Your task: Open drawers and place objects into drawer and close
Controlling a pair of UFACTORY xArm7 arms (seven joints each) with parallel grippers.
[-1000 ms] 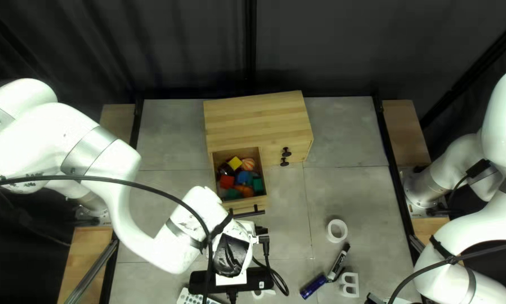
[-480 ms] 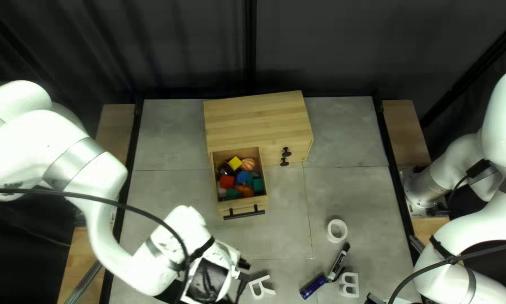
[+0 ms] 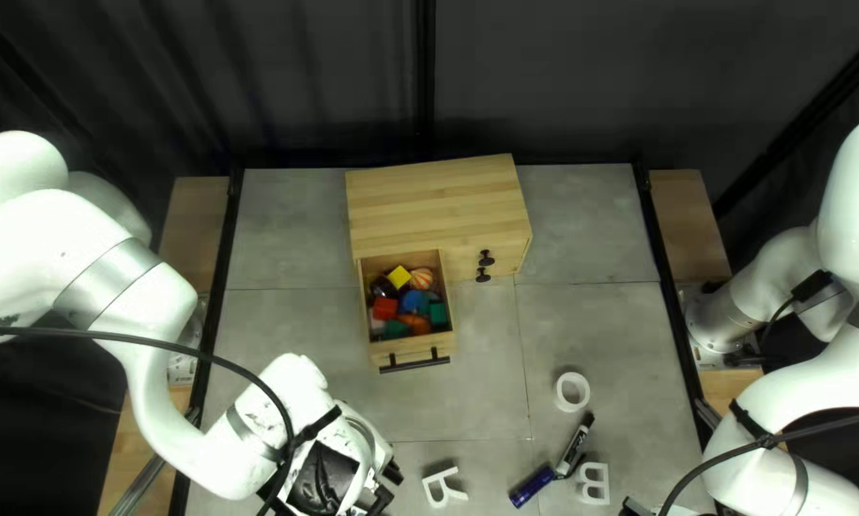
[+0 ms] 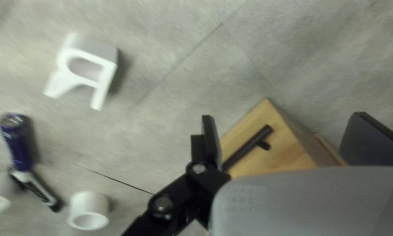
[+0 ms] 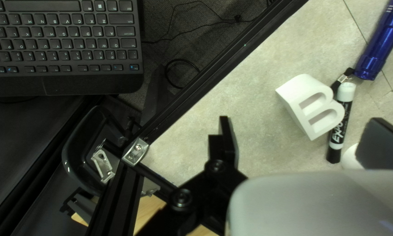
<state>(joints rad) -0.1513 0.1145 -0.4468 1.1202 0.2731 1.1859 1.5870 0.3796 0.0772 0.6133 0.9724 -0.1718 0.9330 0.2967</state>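
Before a dark curtain (image 3: 305, 76), the grey tiled table (image 3: 477, 411) carries a pale wooden cabinet (image 3: 434, 205), its drawer (image 3: 412, 351) open around coloured toys (image 3: 413, 302). The left gripper (image 3: 391, 484) and right gripper (image 3: 632, 507) have fingers spread; a white R-shaped block (image 4: 91, 49) lies near the left. A black-and-white marker (image 5: 345, 98) bears print.

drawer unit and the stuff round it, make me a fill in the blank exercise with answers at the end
The drawer with the long black handle stands ____, with small coloured objects inside it.
The shiny flashlight by the marker is coloured ____.
The white letter nearest my left gripper is the letter ____.
Between its fingers my right gripper holds ____.

Missing words: open; blue; R; nothing
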